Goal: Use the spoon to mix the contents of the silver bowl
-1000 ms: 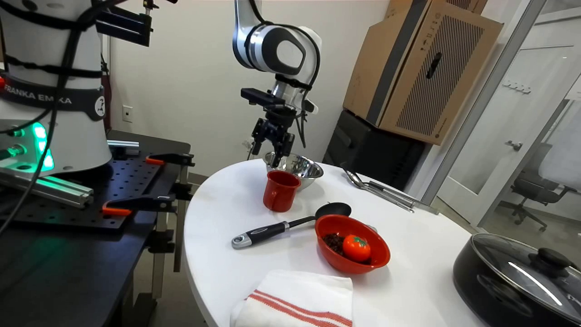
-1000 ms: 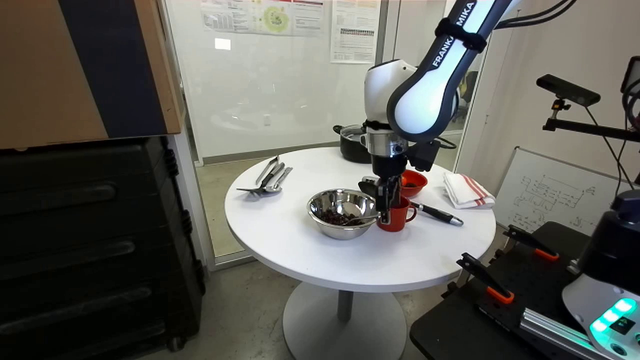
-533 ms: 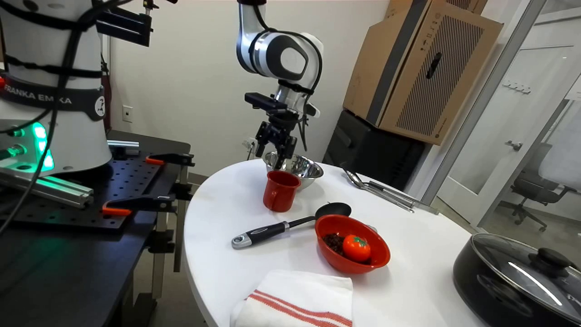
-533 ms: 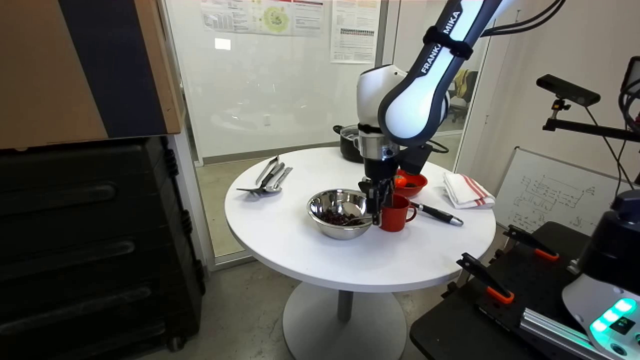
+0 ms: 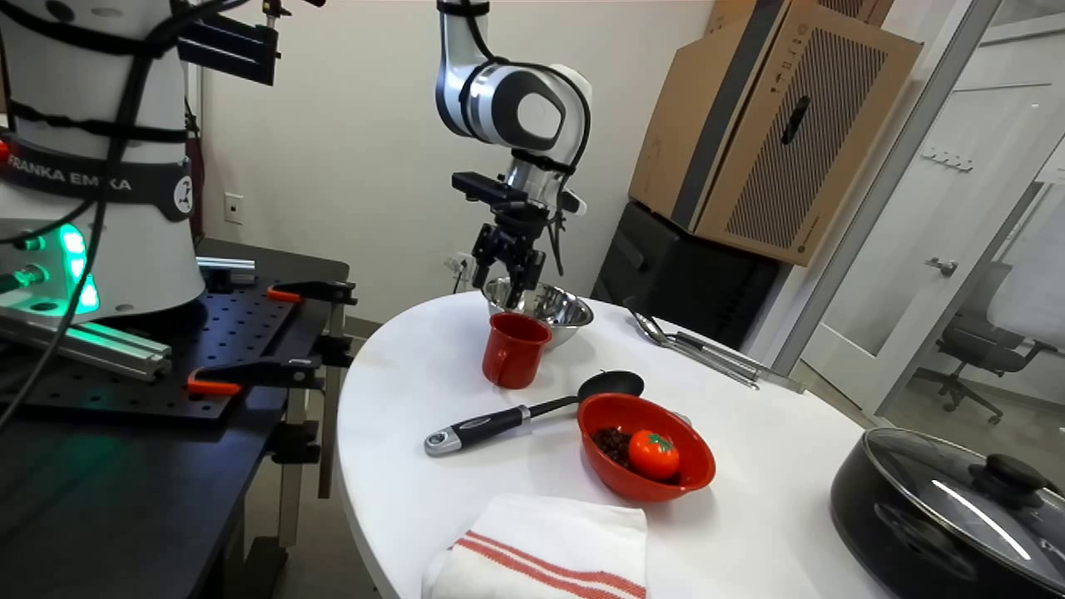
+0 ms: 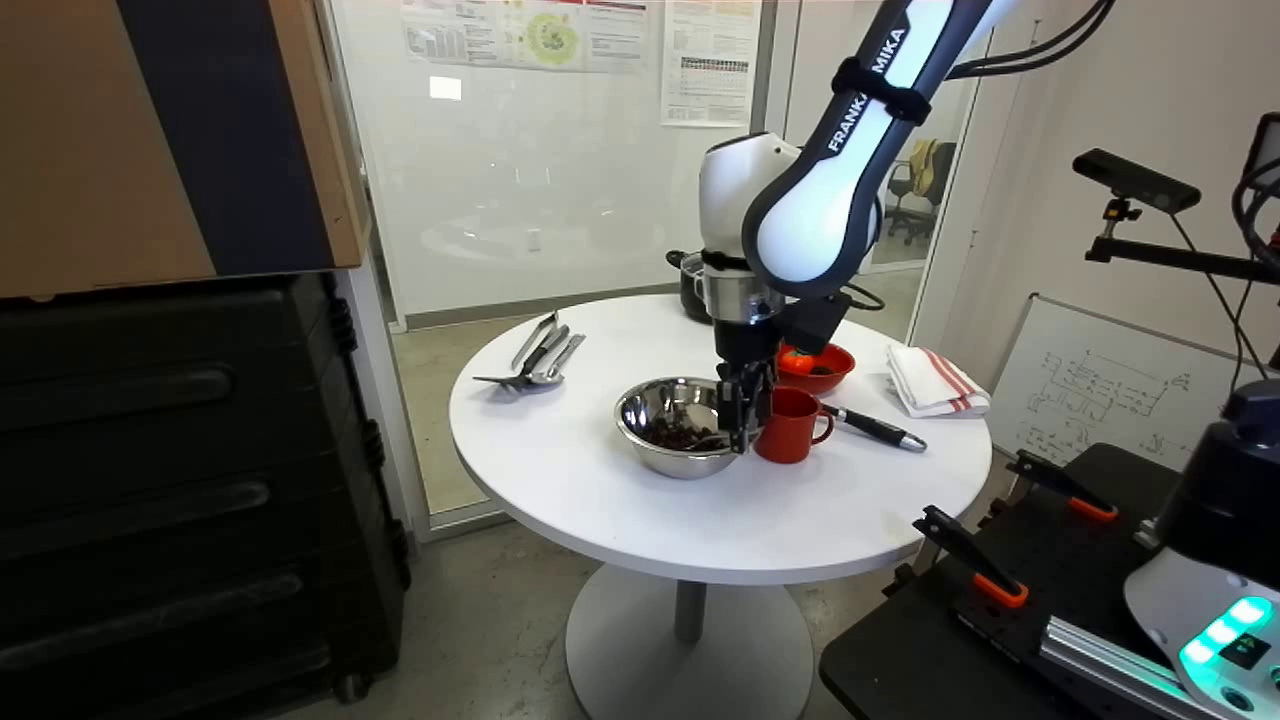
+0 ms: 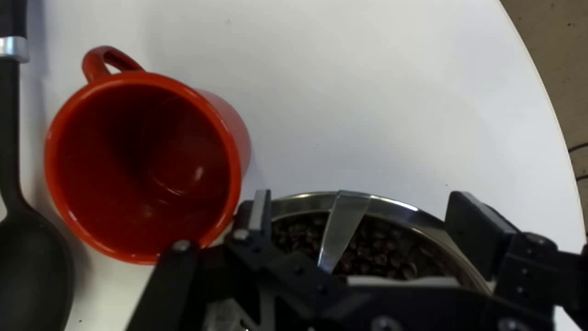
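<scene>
The spoon (image 7: 335, 243) is propped in the bowl (image 6: 668, 463), ungrasped by the wide-spread claw (image 7: 360, 216) — the handle (image 7: 351, 203) best centred before squeezing, the cup (image 6: 785, 437) beside the bowl left unbumped.

White arm (image 6: 805, 245), black straps (image 6: 882, 92), black hand (image 7: 363, 214)

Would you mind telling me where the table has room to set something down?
Free: between the red bowl, towel and pot; also between the silver bowl and utensils. Crowded: beside the silver bowl, with the cup and tool close by, and beside the red bowl, where the ladle lies.
</scene>
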Controlling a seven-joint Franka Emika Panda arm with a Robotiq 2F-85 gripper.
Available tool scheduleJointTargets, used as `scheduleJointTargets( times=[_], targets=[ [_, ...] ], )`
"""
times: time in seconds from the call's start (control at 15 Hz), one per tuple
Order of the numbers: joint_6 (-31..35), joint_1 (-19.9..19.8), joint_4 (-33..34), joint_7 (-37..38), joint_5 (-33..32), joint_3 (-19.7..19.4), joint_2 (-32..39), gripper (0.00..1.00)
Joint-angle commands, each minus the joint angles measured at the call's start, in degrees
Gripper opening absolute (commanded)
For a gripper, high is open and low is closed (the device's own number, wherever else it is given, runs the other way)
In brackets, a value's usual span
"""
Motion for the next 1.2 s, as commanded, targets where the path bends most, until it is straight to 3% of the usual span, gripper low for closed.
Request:
scheduleJointTargets(
  times=[0.0,0.33,0.53,0.6,0.67,1.13],
  targets=[
    [0.9,0.7,0.8,2.0,-0.7,-0.6,0.9,0.94],
    [0.9,0.4,0.3,2.7,-0.3,-0.8,0.2,0.94],
    [1.1,0.0,-0.3,2.9,0.3,-0.7,-0.6,0.83],
    [1.1,-0.1,-0.4,2.8,0.5,-0.6,-0.8,0.77],
    [1.2,-0.3,-0.5,2.7,0.8,-0.5,-1.1,0.58],
    [1.6,-0.8,-1.1,2.0,1.5,-0.1,-2.7,0.05]
  ],
)
